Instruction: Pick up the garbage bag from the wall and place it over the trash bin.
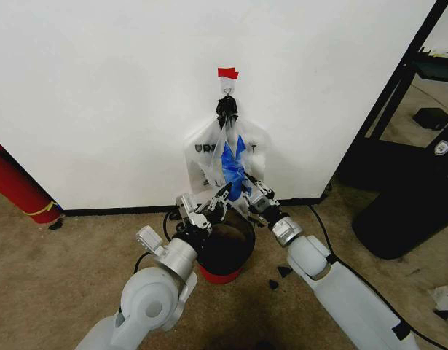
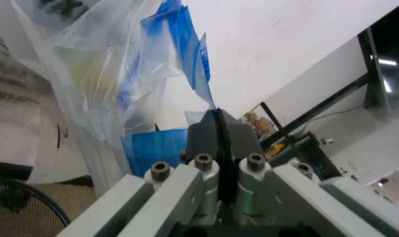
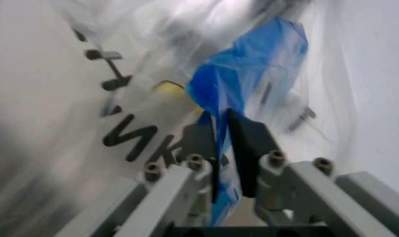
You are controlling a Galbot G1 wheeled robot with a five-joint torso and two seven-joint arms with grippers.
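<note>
The garbage bag [image 1: 227,149] hangs on the wall [image 1: 100,87], caught on a small hook [image 1: 228,90] just below a scrap of red tape [image 1: 227,73], at about 12 o'clock from the trash bin [image 1: 225,248], which sits on the floor right under it. The bag's lower end drops almost to the bin's rim.

Both hands are on it. The left hand [image 2: 220,131] is clamped tight on a blue tape patch [image 2: 156,145]; its wrist view shows the fingers pressed together with the film running up out of them. The right hand [image 3: 220,148] is still closing its fingers on the other blue patch [image 3: 242,84], with a thin strip of blue plastic between them. In the head view they sit side by side just above the bin's 12 o'clock edge.

Handling-wise, I'd say this thing weighs basically nothing, is totally floppy, and is slick, so it'll crumple and slide rather than hold any shape. The taped handles look like the sensible place to hold: thicker, easier to see, less likely to tear than the bare film. Pulling hard against the hook could rip it, I'd guess.

The bag may not be empty: something yellowish shows through the folds of clear film with black print. The bin's inside is dark, so I can't tell if there's anything in it.
</note>
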